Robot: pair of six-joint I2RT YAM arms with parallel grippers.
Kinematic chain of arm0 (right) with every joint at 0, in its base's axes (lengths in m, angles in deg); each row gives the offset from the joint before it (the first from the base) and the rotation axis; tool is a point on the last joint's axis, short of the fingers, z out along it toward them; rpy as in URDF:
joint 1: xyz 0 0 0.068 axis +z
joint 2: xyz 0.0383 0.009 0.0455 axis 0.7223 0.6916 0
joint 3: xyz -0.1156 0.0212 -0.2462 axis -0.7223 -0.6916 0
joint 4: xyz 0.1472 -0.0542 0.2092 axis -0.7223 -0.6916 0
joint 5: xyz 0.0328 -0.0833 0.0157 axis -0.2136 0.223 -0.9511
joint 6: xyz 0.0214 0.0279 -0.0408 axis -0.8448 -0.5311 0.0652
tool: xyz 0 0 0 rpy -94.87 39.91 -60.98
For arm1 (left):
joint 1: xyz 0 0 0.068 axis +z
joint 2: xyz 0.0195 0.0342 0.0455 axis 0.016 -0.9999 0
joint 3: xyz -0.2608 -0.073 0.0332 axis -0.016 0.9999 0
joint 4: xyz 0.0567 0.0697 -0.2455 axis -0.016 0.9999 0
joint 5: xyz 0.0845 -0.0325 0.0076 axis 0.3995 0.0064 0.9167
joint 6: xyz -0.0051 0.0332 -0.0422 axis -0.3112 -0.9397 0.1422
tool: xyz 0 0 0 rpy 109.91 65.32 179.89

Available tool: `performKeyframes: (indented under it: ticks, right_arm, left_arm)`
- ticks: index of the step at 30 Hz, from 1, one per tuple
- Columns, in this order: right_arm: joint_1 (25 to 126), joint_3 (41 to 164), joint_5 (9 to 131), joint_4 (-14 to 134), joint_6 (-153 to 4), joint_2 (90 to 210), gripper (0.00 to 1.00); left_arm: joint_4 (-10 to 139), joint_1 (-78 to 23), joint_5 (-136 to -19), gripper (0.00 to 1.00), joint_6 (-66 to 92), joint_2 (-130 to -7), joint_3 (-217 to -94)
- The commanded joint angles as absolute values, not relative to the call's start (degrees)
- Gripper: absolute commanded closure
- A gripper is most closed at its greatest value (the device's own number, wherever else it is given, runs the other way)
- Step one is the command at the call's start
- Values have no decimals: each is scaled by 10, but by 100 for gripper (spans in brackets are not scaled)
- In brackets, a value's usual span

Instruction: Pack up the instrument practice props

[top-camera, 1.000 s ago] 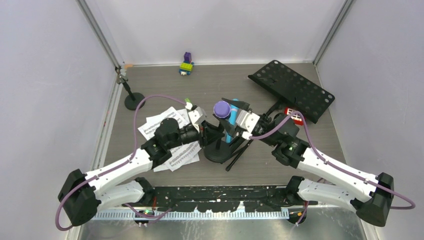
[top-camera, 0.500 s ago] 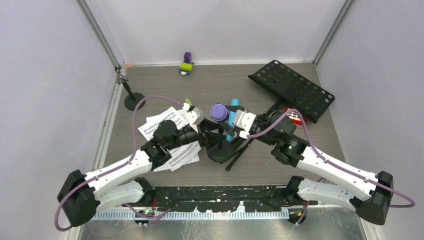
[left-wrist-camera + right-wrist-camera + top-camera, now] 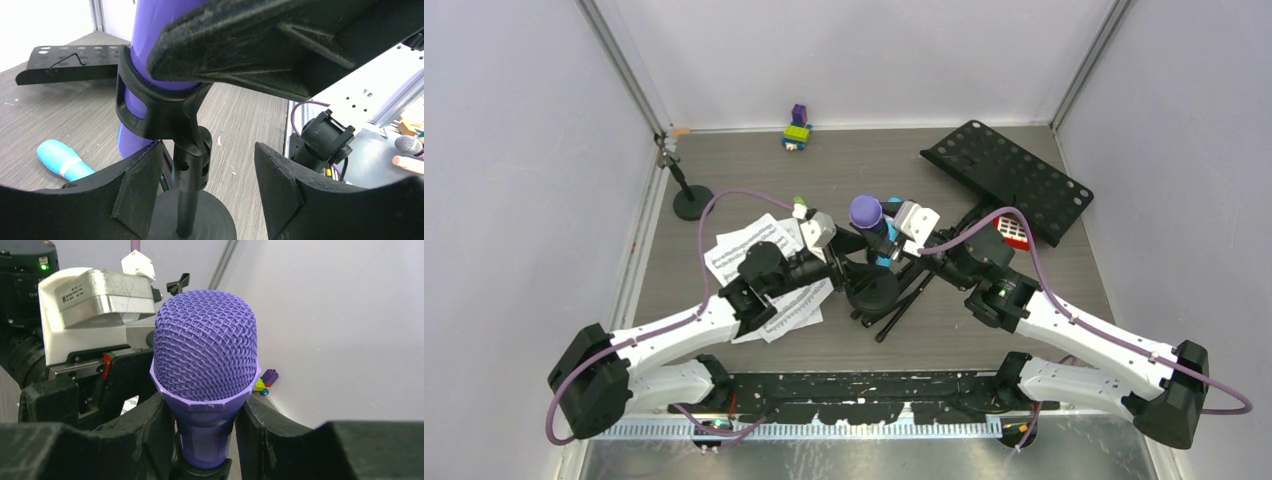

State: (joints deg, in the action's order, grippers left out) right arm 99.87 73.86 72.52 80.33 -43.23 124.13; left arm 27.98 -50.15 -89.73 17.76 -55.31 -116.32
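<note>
right gripper (image 3: 204,435) clamps purple microphone (image 3: 205,350); left gripper (image 3: 206,189) wide astride mic holder (image 3: 190,160); pinch stem, then lift straight.

The purple microphone (image 3: 205,365) stands upright, clipped in a black round-based holder (image 3: 187,170) mid-tabletop. The cyan microphone (image 3: 62,159) lies flat beside it. White music pages (image 3: 744,250) lie scattered left. The black perforated rack (image 3: 1007,180) lies far right, and a second holder (image 3: 690,200) stands far left.

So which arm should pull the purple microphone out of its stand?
Right, probably. The right gripper clamps the purple microphone just under its head; the left gripper is open around the stand.
</note>
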Motion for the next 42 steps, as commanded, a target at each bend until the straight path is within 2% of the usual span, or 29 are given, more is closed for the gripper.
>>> performKeyframes:
  ticks: [1, 4, 7, 10, 15, 16, 25, 31, 42]
  right_arm:
    - [1003, 776, 732, 899, -466, 1225, 99]
    - [1004, 775, 720, 899, -467, 1220, 99]
    - [1005, 775, 714, 898, -468, 1216, 99]
    - [1005, 775, 712, 892, -466, 1212, 99]
    - [1005, 771, 714, 884, -456, 1203, 99]
    - [1005, 770, 714, 882, -450, 1200, 99]
    - [1005, 762, 620, 872, -365, 1176, 99]
    - [1009, 791, 552, 846, -349, 1161, 99]
    - [1028, 804, 522, 938, -416, 1149, 99]
  left_arm:
    - [208, -506, -875, 31, 186, -568, -1163]
    - [201, -506, -873, 33, 187, -584, -1171]
    - [188, -506, -876, 42, 192, -601, -1181]
    - [180, -506, -885, 60, 198, -619, -1193]
    - [172, -506, -894, 95, 204, -630, -1199]
    - [171, -506, -895, 99, 204, -630, -1197]
    - [233, -506, -803, 100, 230, -621, -1185]
    - [355, -506, -721, 100, 262, -628, -1218]
    - [367, -491, -720, 100, 300, -664, -1224]
